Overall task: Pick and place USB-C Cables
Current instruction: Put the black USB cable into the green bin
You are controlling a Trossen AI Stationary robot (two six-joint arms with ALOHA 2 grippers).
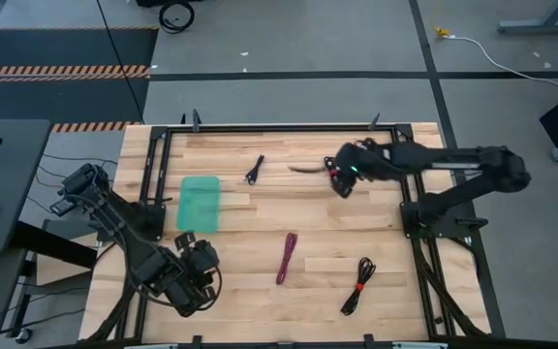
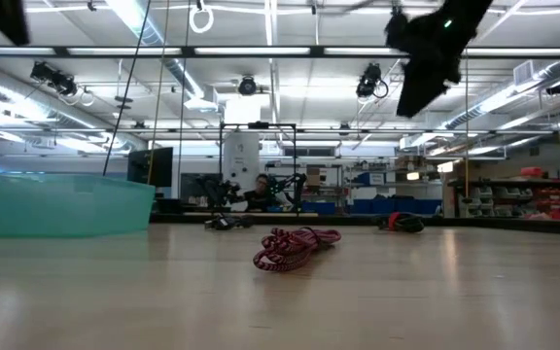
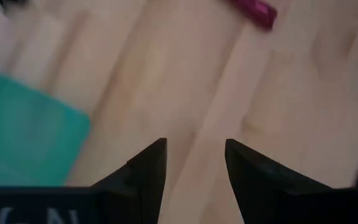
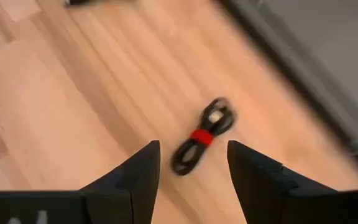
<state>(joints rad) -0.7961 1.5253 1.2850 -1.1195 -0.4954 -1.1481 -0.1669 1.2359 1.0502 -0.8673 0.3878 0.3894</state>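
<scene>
A pale wooden table (image 1: 260,223) inside a dark frame is filling the high view, with grey floor around it and a workshop hall showing behind in the low view.

At the left, the left gripper (image 1: 197,271) is moving near the front-left corner, its fingers (image 3: 148,168) standing apart and holding nothing. Just beyond it the teal tray (image 1: 200,202) is lying empty.

Moving right, a small black cable (image 1: 254,171) is lying near the far edge, and the purple-magenta cable (image 1: 287,258) is resting toward the front middle. A thin dark cable (image 1: 306,169) is lying just beside the right arm's reach at the far side.

The right gripper (image 1: 341,181) is hanging raised above the far-right part of the table, partly open and empty. Its wrist camera is looking down on a black cable with a red tie (image 4: 202,138), which is lying flat, apart from the fingers.

Farther right and front, a black red-tied cable (image 1: 358,285) is lying near the frame; this is a second one.

To take that bundle cleanly, the right gripper should be centring over the red tie, turning so the fingers straddle the bundle's narrow width, and descending straight before closing.
</scene>
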